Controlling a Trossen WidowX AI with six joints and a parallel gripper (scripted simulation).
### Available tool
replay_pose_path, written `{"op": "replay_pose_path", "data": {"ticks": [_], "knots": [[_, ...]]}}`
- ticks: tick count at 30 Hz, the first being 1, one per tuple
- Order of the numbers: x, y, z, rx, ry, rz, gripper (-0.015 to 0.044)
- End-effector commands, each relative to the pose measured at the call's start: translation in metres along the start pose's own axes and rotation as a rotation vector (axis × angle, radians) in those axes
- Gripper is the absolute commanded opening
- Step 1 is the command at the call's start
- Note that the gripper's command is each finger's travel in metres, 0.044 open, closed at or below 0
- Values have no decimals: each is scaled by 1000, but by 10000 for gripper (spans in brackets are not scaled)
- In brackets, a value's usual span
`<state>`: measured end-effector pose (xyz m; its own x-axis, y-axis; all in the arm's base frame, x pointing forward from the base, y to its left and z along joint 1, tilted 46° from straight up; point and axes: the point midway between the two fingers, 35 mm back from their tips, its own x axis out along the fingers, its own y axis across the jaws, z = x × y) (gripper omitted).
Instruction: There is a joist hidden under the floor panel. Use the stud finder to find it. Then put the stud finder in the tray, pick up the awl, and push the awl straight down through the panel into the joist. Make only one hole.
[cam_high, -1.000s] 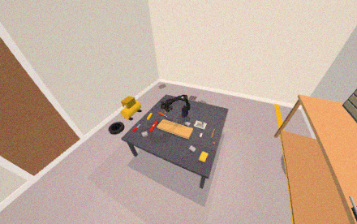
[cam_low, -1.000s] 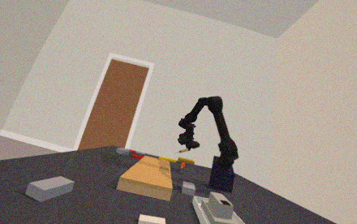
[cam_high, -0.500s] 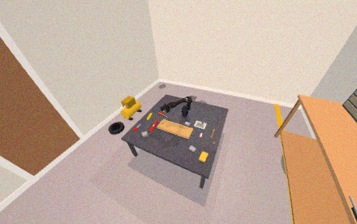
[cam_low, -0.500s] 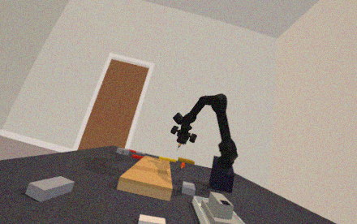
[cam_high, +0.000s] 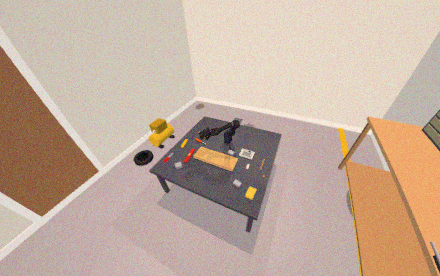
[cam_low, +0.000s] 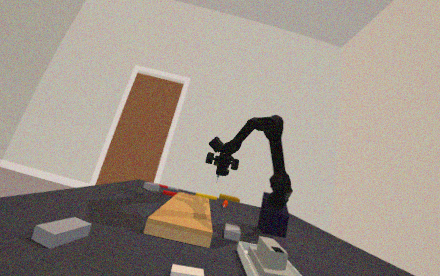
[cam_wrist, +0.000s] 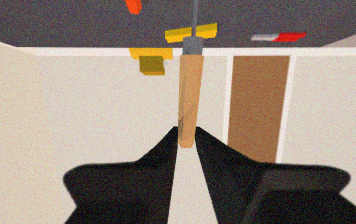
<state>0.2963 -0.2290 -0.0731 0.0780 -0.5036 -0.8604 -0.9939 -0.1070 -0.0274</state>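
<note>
My gripper (cam_high: 202, 135) (cam_low: 219, 173) (cam_wrist: 186, 130) is shut on the awl's wooden handle. The awl (cam_wrist: 190, 90) points away from the fingers in the wrist view, its thin shaft reaching the top edge; a short thin bit of it shows below the gripper in the exterior view. The gripper is raised above the table, beyond the panel's far end in the exterior view. The wooden floor panel (cam_high: 210, 156) (cam_low: 175, 215) lies on the table; no hole can be made out at this size. The grey stud finder (cam_low: 272, 254) rests in the pale tray (cam_low: 243, 256) (cam_high: 242, 155). The joist is hidden.
An orange-handled screwdriver (cam_high: 198, 140) (cam_low: 225, 203), a yellow bar (cam_high: 184, 143), a red tool (cam_high: 189, 155) and a red-and-grey tool (cam_high: 167, 159) lie near the panel's far end. Grey blocks (cam_high: 237, 183) (cam_low: 232, 231) (cam_low: 62, 232) and a yellow block (cam_high: 251, 192) also stand on the table.
</note>
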Motion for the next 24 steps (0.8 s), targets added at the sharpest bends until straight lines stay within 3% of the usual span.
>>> {"op": "replay_pose_path", "data": {"ticks": [1,24], "knots": [[-14,-18,2,16,5,-21,0],[-131,-91,66,14,-19,-30,0]]}}
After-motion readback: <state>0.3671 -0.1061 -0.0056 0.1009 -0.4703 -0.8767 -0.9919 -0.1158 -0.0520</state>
